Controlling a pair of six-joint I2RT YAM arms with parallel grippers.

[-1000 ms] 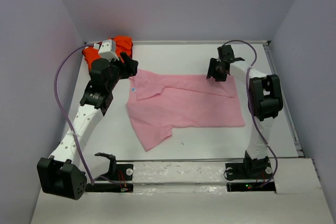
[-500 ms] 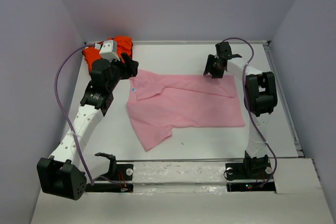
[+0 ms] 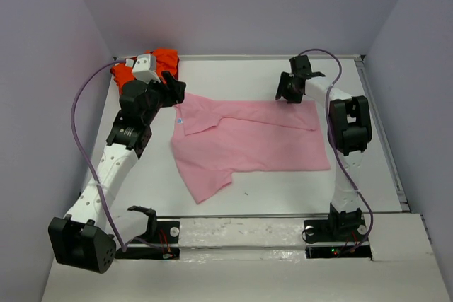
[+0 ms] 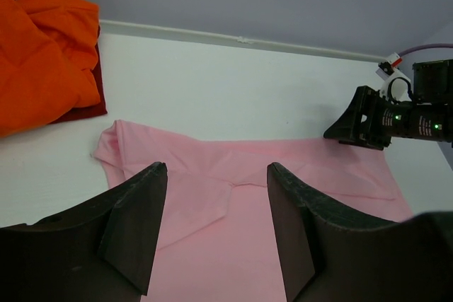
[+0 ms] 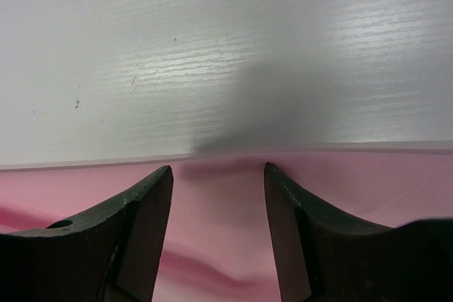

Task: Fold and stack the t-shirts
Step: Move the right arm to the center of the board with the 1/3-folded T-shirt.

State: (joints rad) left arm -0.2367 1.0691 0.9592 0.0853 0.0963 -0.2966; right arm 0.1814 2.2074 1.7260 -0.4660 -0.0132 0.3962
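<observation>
Nearest the arm bases, a short sleeve (image 3: 207, 187) of the light pink cloth t-shirt (image 3: 255, 143) points toward me across the white table (image 3: 283, 196). The garment lies spread sideways at the table's middle, round neck to the left and hem to the right. A narrow strip along its far side looks already turned in. I read that flat spread as the set-up for a fold: nothing is bunched, and both far corners are within reach.

Beyond it, I have both arms stretched to that far edge. The left gripper (image 3: 175, 94) hangs above the shirt's far-left corner, beside the neck, jaws released and holding nothing. From its wrist camera the pink cloth shows between the parted fingers (image 4: 134, 224), below them. The right gripper (image 3: 287, 95) sits low at the far-right corner, also released. Its fingers (image 5: 141, 231) straddle the straight far edge, so pink cloth lies between them and bare table lies ahead. Whether its tips touch the cloth I cannot tell. Placed one at each corner, the pair looks ready to pinch that edge together and carry it toward me, though that is my judgement, not a thing on view.

Farthest back, in the far-left corner against the wall, the bright orange-red cloth t-shirt (image 3: 164, 58) sits crumpled. It is partly hidden by the left arm and lies near the pink shirt without touching it. It waits unfolded, so the stacking is, by my reckoning, a long way off.
</observation>
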